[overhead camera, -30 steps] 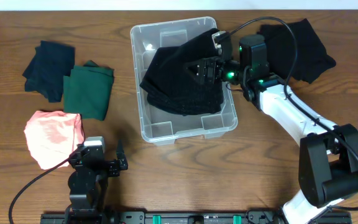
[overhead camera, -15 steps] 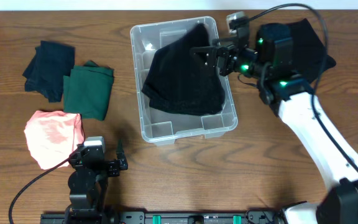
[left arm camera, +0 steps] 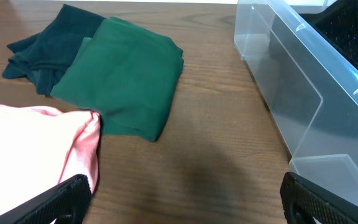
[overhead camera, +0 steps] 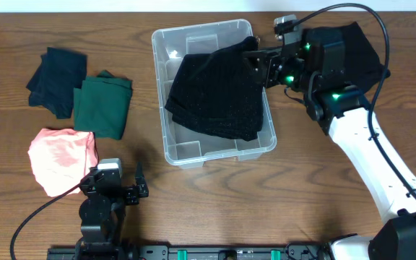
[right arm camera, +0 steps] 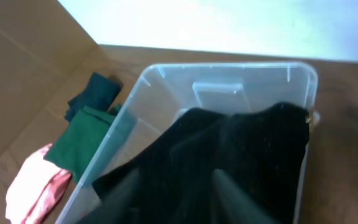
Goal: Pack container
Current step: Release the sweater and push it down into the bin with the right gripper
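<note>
Jaws of my right gripper are closing; the black garment is lying in the container. I am handling the black garment.

place: probably robot lab | wood table | cardboard wall | arm mounting rail

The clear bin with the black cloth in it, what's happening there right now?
The right gripper is at the container's right rim, over a black garment lying mostly inside; whether it grips it is unclear. The left gripper sits open and idle. A green garment, a navy garment and a pink garment wait on the table.
</note>
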### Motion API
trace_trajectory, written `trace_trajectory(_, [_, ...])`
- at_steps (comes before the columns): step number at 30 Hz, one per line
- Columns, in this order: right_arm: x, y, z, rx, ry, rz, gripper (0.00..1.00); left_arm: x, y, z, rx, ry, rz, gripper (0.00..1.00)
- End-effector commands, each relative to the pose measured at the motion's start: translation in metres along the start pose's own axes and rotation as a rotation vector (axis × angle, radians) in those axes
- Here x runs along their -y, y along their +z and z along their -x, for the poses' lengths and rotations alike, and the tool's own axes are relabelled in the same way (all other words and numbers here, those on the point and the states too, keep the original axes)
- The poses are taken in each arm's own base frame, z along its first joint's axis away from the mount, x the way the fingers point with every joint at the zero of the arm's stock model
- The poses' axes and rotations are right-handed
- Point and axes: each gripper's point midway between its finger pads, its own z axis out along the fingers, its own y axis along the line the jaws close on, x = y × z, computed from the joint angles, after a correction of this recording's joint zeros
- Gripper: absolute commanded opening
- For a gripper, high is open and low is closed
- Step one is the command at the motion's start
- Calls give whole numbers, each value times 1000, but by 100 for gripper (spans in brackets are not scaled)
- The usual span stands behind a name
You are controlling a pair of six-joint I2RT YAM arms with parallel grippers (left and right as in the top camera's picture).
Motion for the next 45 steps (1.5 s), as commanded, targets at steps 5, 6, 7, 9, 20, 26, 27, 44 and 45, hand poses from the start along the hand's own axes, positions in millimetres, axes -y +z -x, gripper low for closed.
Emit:
trace_trajectory(5, [-20, 17, -18, -19, -77, -117, 13, -1, 3, -7, -15, -5, 5, 98])
trace_trajectory(6, [-21, 18, -19, -14, -98, -143, 12, -1, 3, -7, -15, -5, 5, 98])
trace_trajectory(7, [-19, 20, -20, -5, -121, -194, 11, -1, 3, -7, -15, -5, 5, 98])
trace_trajectory(9, [-11, 23, -21, 14, -143, -300, 5, -1, 3, -7, -15, -5, 5, 98])
trace_trajectory(20, [57, 83, -59, -1, -161, -540, 1, -1, 3, -7, -15, -5, 5, 98])
trace_trajectory(26, [104, 105, -104, -97, -164, -662, 1, -1, 3, -7, -15, -5, 5, 98])
trace_trajectory(27, [110, 108, -115, -125, -165, -672, 1, -1, 3, -7, -15, -5, 5, 98])
trace_trajectory(44, [41, 124, -79, -109, -277, -512, 1, -1, 3, -7, -15, -5, 5, 98])
trace_trajectory(45, [35, 122, -74, -100, -278, -498, 1, -1, 3, -7, -15, -5, 5, 98])
